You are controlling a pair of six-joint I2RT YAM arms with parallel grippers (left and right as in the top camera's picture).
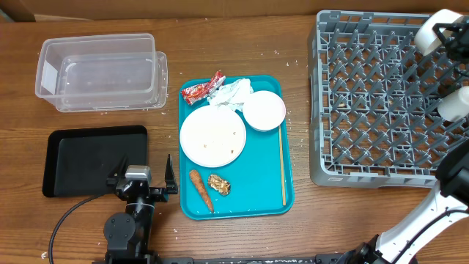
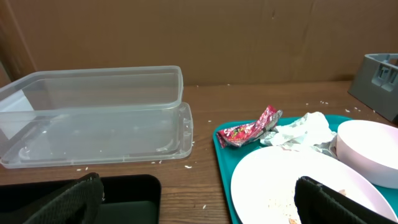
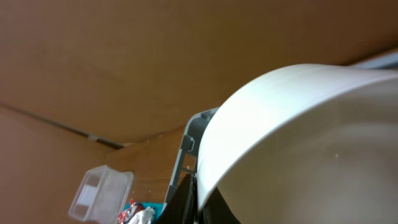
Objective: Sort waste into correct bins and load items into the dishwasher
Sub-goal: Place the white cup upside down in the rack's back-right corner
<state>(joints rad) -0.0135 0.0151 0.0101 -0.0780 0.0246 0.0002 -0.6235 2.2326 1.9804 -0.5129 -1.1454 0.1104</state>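
RACK SIDE: Over the far right corner of the large square grey plastic dish rack, the right gripper hangs with its fingers pressed together on what looks like the rim of a white rounded dish. Whether it is a bowl or a cup cannot be told from here.

Across the table, the left gripper sits spread wide at the near right corner of the shallow black rectangular tray, pinching nothing. On the teal serving tray between them lie a round pale plate, a small white bowl, a red snack wrapper, crumpled white tissue, a small orange carrot and a brown food lump. The clear plastic rectangular tub stands at far left, apparently empty.

The step in hand appears to be racking the dish. It would go best lowered on edge into a gap between two rows of upright pegs, tilted so it leans on a peg and kept off the rack's wall. It should be let go only once the pegs bear it. Dropped flat on the peg tips, it would likely rock.
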